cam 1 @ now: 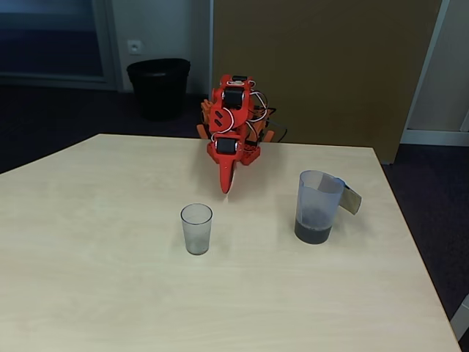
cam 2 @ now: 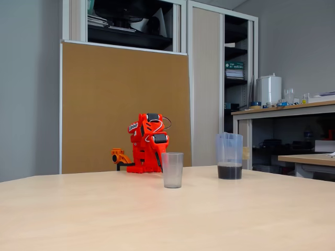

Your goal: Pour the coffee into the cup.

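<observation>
Folded red arm, tool (cam 1: 226, 183) tip-down on counter (cam 1: 110, 293), jaws apparently closed, holding nothing. Empty cup (cam 1: 196, 229) centre; pitcher (cam 1: 316, 205) (coffee (cam 1: 313, 232) low inside) well apart to right. Risk: tipping light cup, spilling through hasty tilt.

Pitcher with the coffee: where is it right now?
In both fixed views the pitcher stands upright on the table, right of the cup and apart from it, the folded red arm behind them.

The light is soft and even. The table (cam 1: 110, 293) looks bright, shadows are faint, and both pictures are sharp.
</observation>
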Robot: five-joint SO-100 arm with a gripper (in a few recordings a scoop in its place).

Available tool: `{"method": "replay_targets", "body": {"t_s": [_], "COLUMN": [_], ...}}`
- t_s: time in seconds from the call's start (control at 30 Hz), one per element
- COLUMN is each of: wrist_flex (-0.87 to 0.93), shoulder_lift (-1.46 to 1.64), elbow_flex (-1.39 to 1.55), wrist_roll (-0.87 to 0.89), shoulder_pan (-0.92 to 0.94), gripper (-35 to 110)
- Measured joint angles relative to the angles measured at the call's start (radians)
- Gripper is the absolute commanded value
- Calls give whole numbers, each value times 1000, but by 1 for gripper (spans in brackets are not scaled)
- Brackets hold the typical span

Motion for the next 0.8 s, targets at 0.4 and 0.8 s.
{"method": "replay_targets", "body": {"t_s": [0.4, 0.8], "wrist_flex": [-46, -52], "shoulder_lift": [0, 51], "elbow_flex": [0, 0], "wrist_roll": [-97, 1048], "shoulder_pan": [-318, -672], "gripper": [0, 0]}}
